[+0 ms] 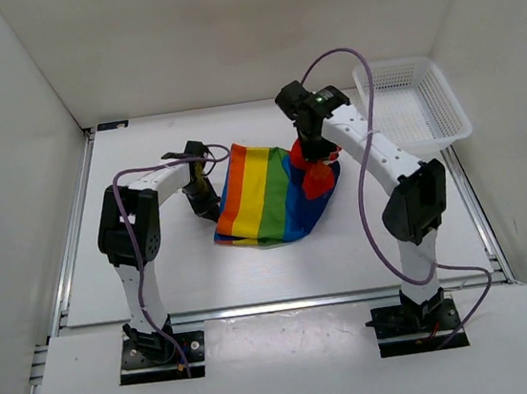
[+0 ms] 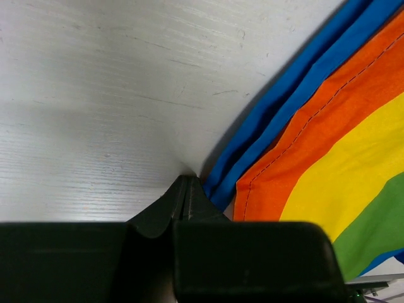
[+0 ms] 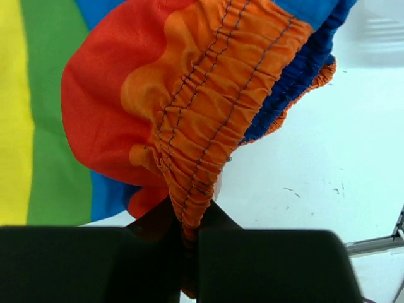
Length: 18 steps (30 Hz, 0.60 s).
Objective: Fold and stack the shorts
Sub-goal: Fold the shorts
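The rainbow-striped shorts (image 1: 265,195) lie in the middle of the table, partly folded, stripes running front to back. My right gripper (image 1: 314,165) is shut on the orange elastic waistband (image 3: 208,145) and holds that bunched red and orange edge up above the rest of the cloth. My left gripper (image 1: 201,178) is shut and empty, its tips (image 2: 187,189) down at the table just beside the blue hem (image 2: 278,113) at the shorts' left edge. The white drawstring is not in view.
A white mesh plastic basket (image 1: 414,104) stands at the back right corner. White walls close the table on the left, back and right. Purple cables loop over both arms.
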{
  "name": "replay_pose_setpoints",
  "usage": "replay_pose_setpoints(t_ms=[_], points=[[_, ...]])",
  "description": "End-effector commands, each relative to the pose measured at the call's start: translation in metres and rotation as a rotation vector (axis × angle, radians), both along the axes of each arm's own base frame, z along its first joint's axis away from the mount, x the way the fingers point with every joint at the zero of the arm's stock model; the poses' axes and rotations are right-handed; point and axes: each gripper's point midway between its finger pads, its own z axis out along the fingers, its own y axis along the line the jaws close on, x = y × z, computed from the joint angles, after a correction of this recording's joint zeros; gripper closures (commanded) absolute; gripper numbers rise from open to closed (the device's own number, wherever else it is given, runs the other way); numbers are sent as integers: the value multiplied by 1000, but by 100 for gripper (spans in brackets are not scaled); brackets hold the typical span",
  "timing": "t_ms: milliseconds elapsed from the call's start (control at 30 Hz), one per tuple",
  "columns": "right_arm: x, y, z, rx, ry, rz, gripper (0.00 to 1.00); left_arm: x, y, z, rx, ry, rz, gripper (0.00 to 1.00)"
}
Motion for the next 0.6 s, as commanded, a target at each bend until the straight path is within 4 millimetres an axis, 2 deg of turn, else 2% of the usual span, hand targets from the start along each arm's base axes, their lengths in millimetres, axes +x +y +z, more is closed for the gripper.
replay_pose_setpoints(t_ms=[0, 100, 133, 167, 233, 267, 333, 367, 400, 433, 467, 500, 533, 567], points=[[-8, 6, 12, -20, 4, 12, 100, 4, -6, 6, -25, -32, 2, 90], [-10, -4, 24, -37, -41, -21, 100, 4, -6, 6, -25, -32, 2, 90], [-17, -11, 19, -55, -27, -35, 100, 4, -6, 6, -25, -32, 2, 90], [-20, -26, 29, -38, -51, -65, 100, 4, -6, 6, -25, -32, 2, 90], [-29, -44, 28, -27, -48, -103, 100, 2, -4, 7, -14, -37, -5, 90], [-46, -64, 23, -24, -24, -133, 100, 1, -2, 9, -7, -45, -4, 90], [-62, -77, 13, 3, 1, -153, 100, -5, 2, 14, 1, -54, -2, 90], [-75, -88, 15, 30, 3, -171, 100, -3, 4, 19, 6, -72, 1, 90], [-91, -99, -5, -3, 58, -181, 92, -4, 8, 22, 6, -79, 1, 90], [-103, -101, -8, 10, 71, -176, 77, -4, 9, 33, 8, -102, 3, 90], [-111, -108, -15, 2, 91, -198, 40, 1, 12, 43, 21, -132, 8, 90], [-119, -109, -21, 4, 110, -209, 25, 4, 13, 52, 28, -151, 2, 90], [-130, -114, -26, -7, 133, -218, 15, 10, 13, 67, 32, -177, -6, 90], [-131, -117, -24, -13, 124, -229, 6, 14, 14, 78, 37, -198, -12, 90]])
